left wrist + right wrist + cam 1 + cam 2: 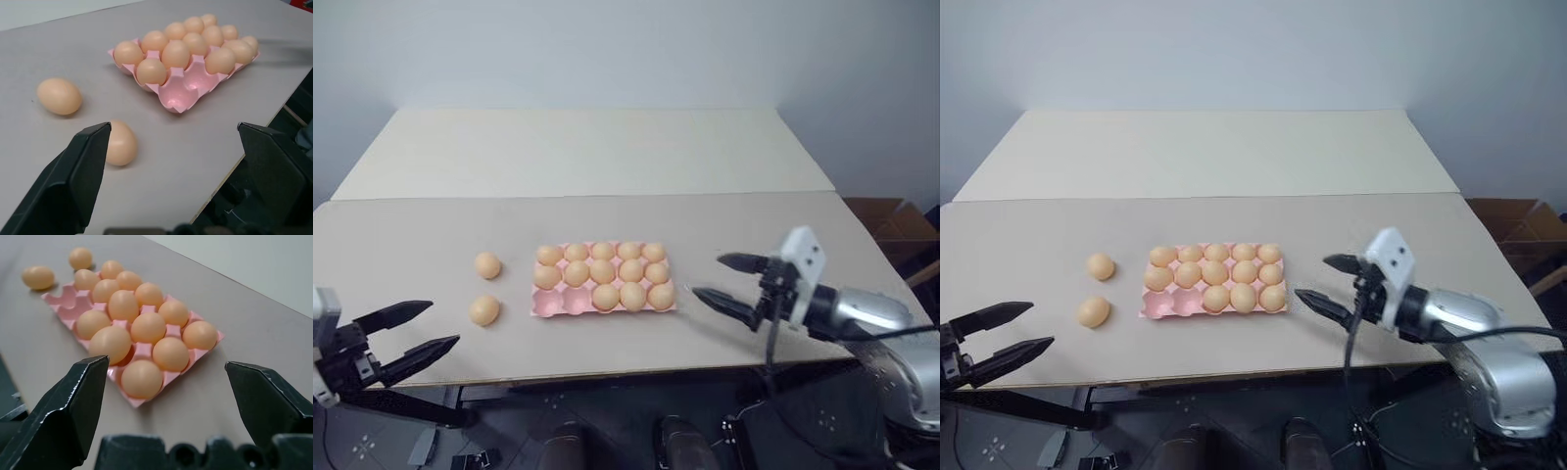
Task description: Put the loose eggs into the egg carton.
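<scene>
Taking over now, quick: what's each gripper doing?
Left gripper: open, empty.
Right gripper: open, empty, beside the egg carton.

The table (421,245) is being viewed from the head, forward and down, by both eye views. The egg carton (188,88) is being watched closely by the left wrist view from beyond the left gripper (173,161), and by the right wrist view past the right gripper (166,391); it is being shared by all views
</scene>
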Robot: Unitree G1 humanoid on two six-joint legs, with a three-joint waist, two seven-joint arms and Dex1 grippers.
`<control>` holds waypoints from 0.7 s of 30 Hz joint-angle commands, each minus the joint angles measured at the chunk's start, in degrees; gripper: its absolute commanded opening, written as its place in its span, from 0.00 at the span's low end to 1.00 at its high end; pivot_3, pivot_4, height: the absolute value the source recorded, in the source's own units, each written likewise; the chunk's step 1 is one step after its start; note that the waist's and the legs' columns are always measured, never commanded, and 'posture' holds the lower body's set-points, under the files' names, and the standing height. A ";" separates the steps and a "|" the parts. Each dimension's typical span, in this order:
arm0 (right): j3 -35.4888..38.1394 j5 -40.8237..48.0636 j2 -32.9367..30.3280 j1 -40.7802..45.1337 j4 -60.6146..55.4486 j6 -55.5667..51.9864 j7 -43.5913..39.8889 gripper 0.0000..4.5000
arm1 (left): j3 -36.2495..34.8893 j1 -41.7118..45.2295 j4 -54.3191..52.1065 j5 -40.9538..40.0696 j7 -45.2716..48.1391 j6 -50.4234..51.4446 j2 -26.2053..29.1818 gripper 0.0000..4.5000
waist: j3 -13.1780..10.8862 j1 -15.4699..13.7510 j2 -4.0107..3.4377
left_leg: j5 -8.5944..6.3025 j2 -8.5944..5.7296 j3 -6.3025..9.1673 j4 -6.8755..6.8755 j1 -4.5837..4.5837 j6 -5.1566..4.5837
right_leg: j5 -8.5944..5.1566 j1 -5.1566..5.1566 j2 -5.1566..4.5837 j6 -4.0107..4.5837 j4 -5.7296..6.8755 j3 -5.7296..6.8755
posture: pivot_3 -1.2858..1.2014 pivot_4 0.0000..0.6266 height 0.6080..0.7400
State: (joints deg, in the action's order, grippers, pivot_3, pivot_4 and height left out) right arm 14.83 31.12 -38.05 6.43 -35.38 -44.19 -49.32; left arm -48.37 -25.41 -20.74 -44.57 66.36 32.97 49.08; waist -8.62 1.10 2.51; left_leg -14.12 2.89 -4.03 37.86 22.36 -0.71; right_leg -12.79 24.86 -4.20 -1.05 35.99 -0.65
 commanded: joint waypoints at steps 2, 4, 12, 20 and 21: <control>3.31 -0.66 -3.26 -5.50 1.84 11.16 -6.85 0.99 | -1.31 -1.06 -0.68 0.08 -1.07 -1.74 -2.44 1.00 | -0.03 0.05 -0.05 | 0.00 0.02 -0.01 0.00 -0.26 0.00 | -0.21 -0.23 0.01 0.15 0.00 -0.01 | 0.52 0.24 1.00; 3.05 -1.36 -4.21 -6.44 2.98 13.37 -7.42 0.99 | -1.00 -1.23 -1.48 -0.15 -1.73 -2.00 -3.73 1.00 | -0.05 0.03 -0.03 | 0.00 0.03 -0.05 0.01 -0.52 0.01 | -0.21 -0.46 -0.04 0.15 -0.02 -0.06 | 0.52 0.24 1.00; 3.31 0.17 -5.77 -5.69 4.31 14.58 -6.52 0.99 | 1.85 -2.68 -14.40 2.57 -25.42 9.26 -9.79 1.00 | -0.04 -0.56 0.00 | 0.02 -0.03 0.17 0.01 -0.47 0.04 | -0.16 -0.53 -0.19 0.08 -0.13 -0.15 | 0.52 0.24 1.00; 1.22 0.01 -6.65 -1.86 5.98 13.94 -5.38 0.99 | 15.92 7.11 -14.86 8.92 -42.55 16.16 -12.49 1.00 | -0.04 -1.07 0.01 | 0.03 -0.11 0.17 0.02 -0.42 0.03 | -0.05 -0.56 -0.10 0.21 -0.14 -0.08 | 0.52 0.24 1.00; 1.00 0.01 -6.58 -1.56 5.97 13.96 -5.14 0.99 | 17.26 8.96 -14.44 9.28 -44.40 17.31 -12.97 1.00 | -0.03 -1.19 0.02 | 0.04 -0.11 0.16 0.02 -0.44 0.03 | -0.05 -0.57 -0.09 0.20 -0.11 -0.08 | 0.52 0.24 1.00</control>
State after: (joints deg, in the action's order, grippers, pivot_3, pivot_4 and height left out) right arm 15.82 30.55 -43.97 4.00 -28.69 -30.80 -54.83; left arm -32.54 -18.04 -34.96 -36.60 25.40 49.09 36.28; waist -8.65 -0.09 2.53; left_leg -14.07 2.78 -3.87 37.88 21.91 -0.68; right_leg -12.83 24.27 -4.28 -0.87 35.89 -0.71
